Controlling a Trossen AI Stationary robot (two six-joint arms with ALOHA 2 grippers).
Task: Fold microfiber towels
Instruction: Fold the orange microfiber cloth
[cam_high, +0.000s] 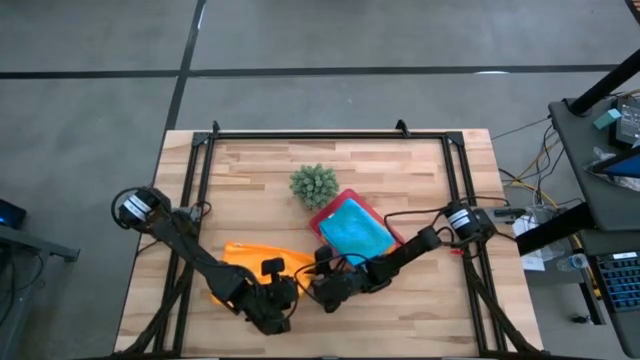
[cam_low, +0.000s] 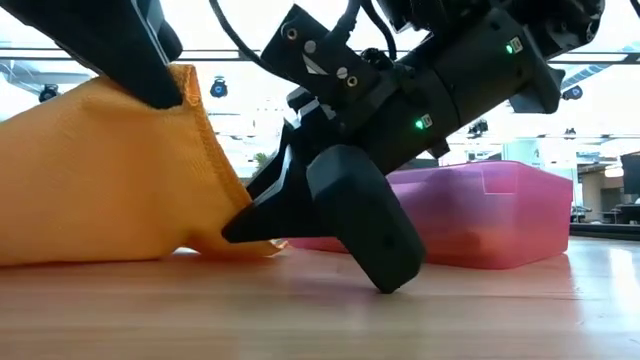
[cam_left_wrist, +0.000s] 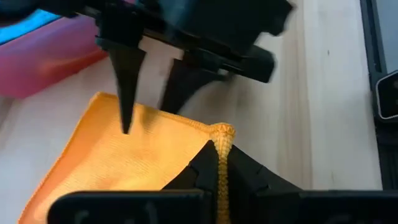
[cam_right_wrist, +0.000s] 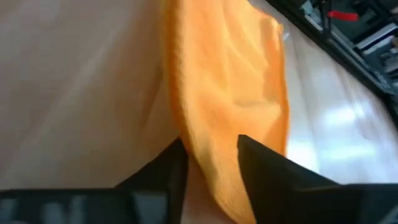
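1. The orange towel (cam_high: 245, 262) lies on the bench (cam_high: 400, 160), one corner lifted and pinched in the left claw (cam_left_wrist: 219, 163), which is clenched on it.
2. The right claw (cam_right_wrist: 211, 155) stands just beside the left one, its fingers (cam_left_wrist: 127, 81) parted astride the towel's edge, not visibly clamped.
3. Behind the right claw sits the pink tray (cam_high: 330, 212) holding a light blue towel (cam_high: 355, 230).
4. Beyond the tray stands the spiky green plant (cam_high: 313, 184).

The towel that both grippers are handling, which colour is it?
Orange towel; the left wrist view shows it best.
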